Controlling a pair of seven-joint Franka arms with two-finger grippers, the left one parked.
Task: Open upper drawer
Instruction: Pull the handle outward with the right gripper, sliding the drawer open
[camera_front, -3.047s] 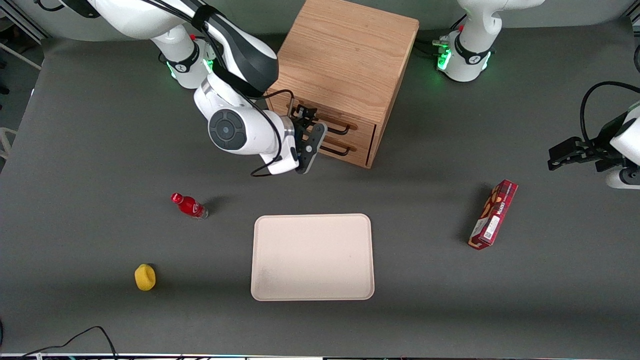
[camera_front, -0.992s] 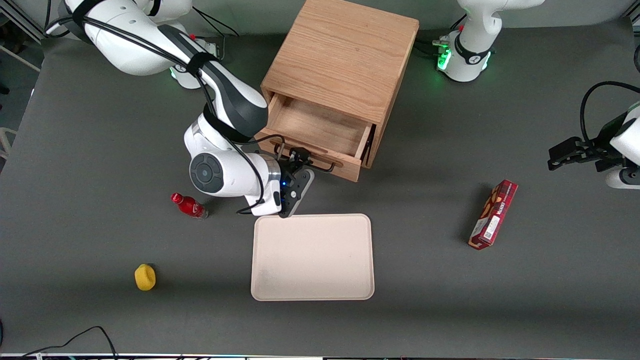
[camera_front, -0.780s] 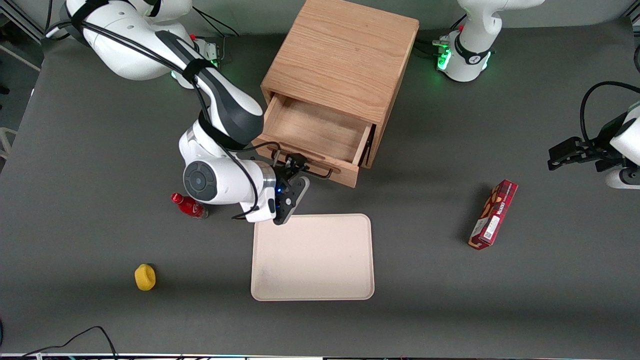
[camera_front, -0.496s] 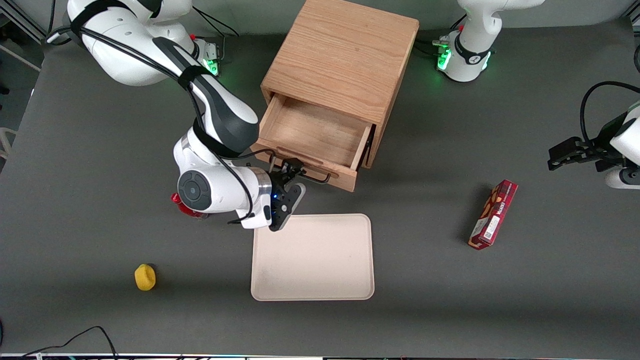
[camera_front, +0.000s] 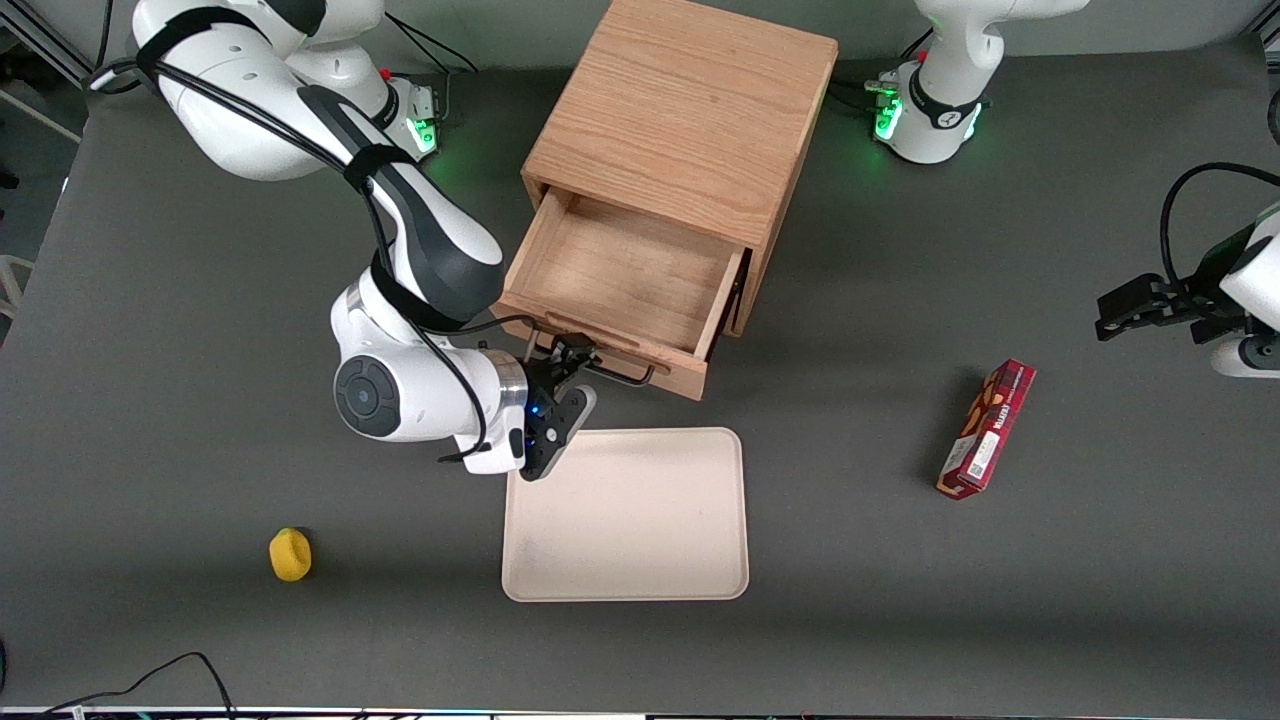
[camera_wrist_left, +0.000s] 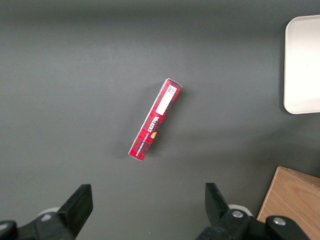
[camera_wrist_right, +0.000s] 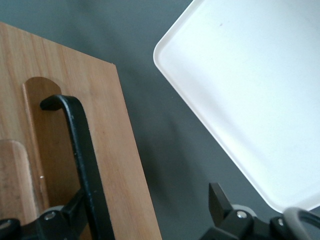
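From the front, the boxy light oak cabinet (camera_front: 690, 120) stands on the dark grey table (camera_front: 150, 300), and the upper drawer (camera_front: 620, 290) sticks well out of it, baring its shallow wood-plank interior. The right arm's black two-finger gripper (camera_front: 572, 358) sits at the drawer's thin black wire handle (camera_front: 625, 375), at the end toward the working arm; whether the fingers pinch the wire cannot be told here. Nearer the camera than the cabinet lies a cream rectangular plastic tray (camera_front: 625, 515). A small yellow rounded object (camera_front: 290, 555) lies nearer still, toward the working arm's end. A red plaid cardboard box (camera_front: 987, 428) lies toward the parked arm's end.

The left wrist view shows the box (camera_wrist_left: 155, 118) flat on the table, one tray edge (camera_wrist_left: 300, 65) and a cabinet corner (camera_wrist_left: 292, 200), but not the drawer.

The right wrist view alone shows the grip up close: the gripper (camera_wrist_right: 150, 220) has its fingers spread, one finger (camera_wrist_right: 75, 215) touching the handle (camera_wrist_right: 82, 150) against the oak drawer front (camera_wrist_right: 75, 100), the other standing apart over the table beside the tray (camera_wrist_right: 250, 100).
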